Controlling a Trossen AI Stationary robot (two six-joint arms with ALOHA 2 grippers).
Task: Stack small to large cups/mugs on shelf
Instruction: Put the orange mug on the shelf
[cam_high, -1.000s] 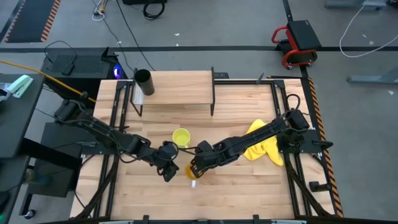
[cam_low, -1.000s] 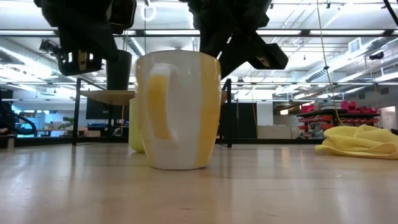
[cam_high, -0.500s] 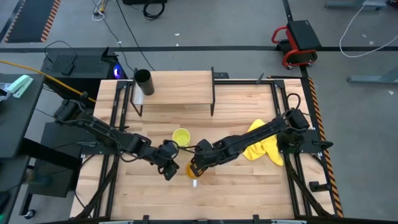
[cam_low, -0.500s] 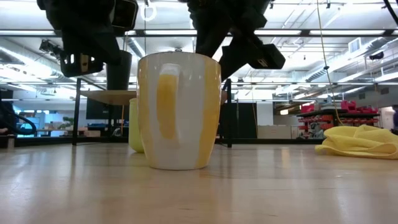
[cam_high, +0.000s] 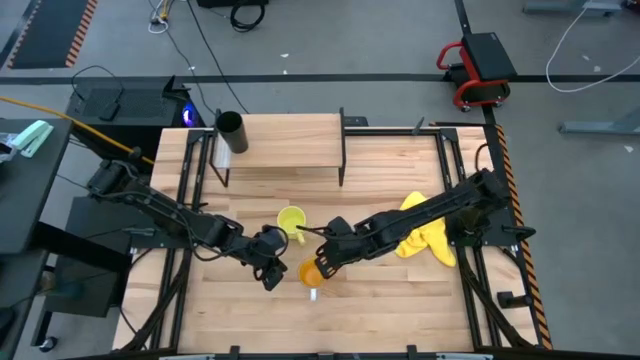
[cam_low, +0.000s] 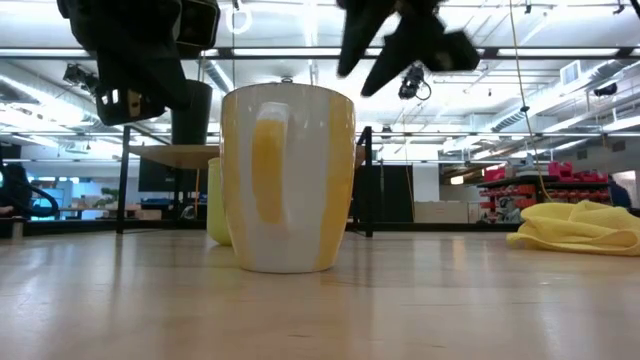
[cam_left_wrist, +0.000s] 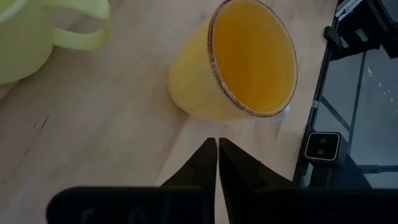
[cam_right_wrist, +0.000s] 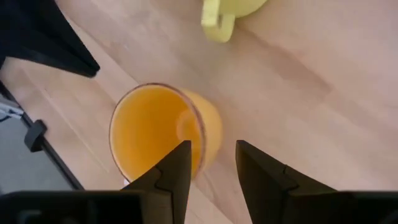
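The orange cup (cam_high: 311, 273) stood upright on the table (cam_high: 400, 310), near its front edge, just in front of the yellow-green cup (cam_high: 291, 219). The right gripper (cam_right_wrist: 211, 163) hung above it, fingers spread, clear of the rim. The left gripper (cam_left_wrist: 217, 152) sat just beside the cup, fingers pressed together. The black cup (cam_high: 231, 128) stood on the shelf (cam_high: 290, 142)

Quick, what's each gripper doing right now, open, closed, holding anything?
Left gripper: closed, holding nothing, beside the orange cup.
Right gripper: open, empty, above the orange cup.
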